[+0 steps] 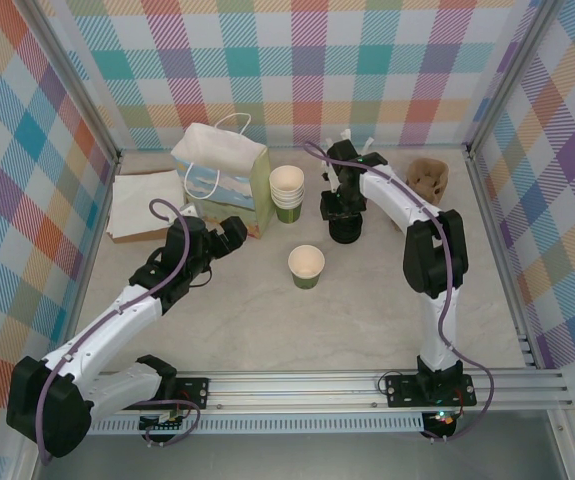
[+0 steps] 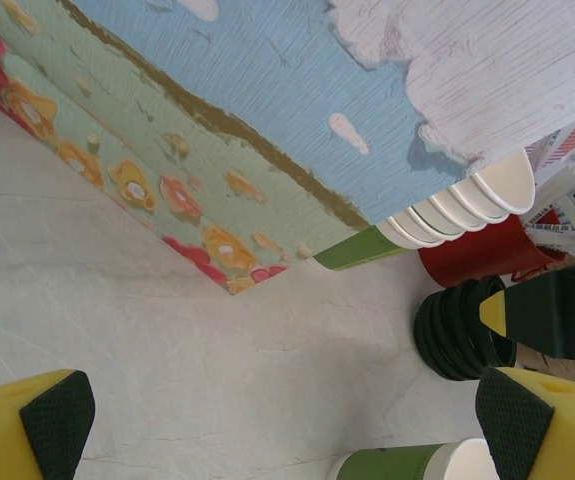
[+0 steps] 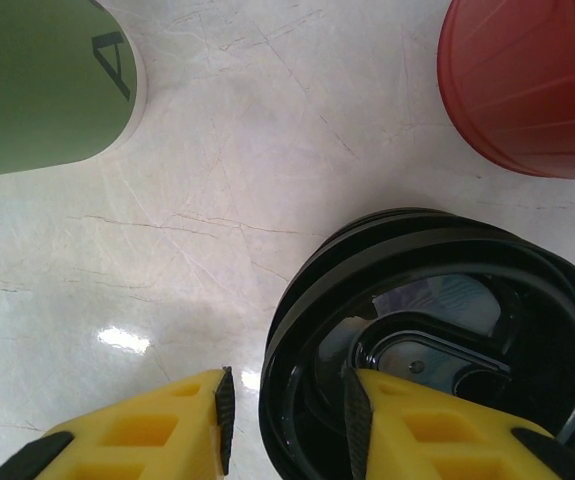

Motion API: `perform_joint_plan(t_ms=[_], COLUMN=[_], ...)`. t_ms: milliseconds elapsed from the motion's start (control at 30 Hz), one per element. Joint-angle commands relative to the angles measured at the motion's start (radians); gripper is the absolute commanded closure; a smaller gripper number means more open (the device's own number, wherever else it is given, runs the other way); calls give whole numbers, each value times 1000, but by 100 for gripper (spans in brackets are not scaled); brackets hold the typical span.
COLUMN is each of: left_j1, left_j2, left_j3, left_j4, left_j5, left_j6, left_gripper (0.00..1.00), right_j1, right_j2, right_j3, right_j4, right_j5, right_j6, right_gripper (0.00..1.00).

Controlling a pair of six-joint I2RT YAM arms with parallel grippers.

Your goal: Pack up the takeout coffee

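The takeout coffee's cup (image 1: 306, 266), small, green and cream inside, stands alone and lidless mid-table; its side shows at the bottom edge in the left wrist view (image 2: 417, 462). The stack of black lids (image 1: 345, 230) sits right of the stacked green cups (image 1: 287, 192). My right gripper (image 1: 344, 208) hangs over the lid stack (image 3: 437, 340) and is closing (image 3: 287, 420), one finger inside the top lid's rim and one outside. My left gripper (image 1: 235, 232) is open (image 2: 287, 430) over bare table beside the gift bag (image 1: 222, 178), holding nothing.
A red cup (image 3: 537, 80) stands just behind the lids. A brown cup carrier (image 1: 427, 180) sits at the back right. Flat white paper (image 1: 147, 205) lies left of the bag. Metal frame posts and patterned walls close in the table.
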Motion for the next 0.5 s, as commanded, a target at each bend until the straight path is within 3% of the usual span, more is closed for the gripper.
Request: perform_joint_plan(t_ms=[0,167,467], left_j1=[-8,-8,-8], left_j2=[-18,-18,-22], left_j3=[-12,-13,-12], left_j4=[-8,-9,-12], left_j5=[-15,-16,-19], left_j6=[6,6,4], left_gripper=[0,0,0], right_j1=[8,11,13], right_j2=[29,43,31], right_j3=[8,11,4], right_j4=[-23,-27,-30], right_j5=[-3,-5,-3], right_j6=[-19,-19,-17], right_gripper=[64,67,83])
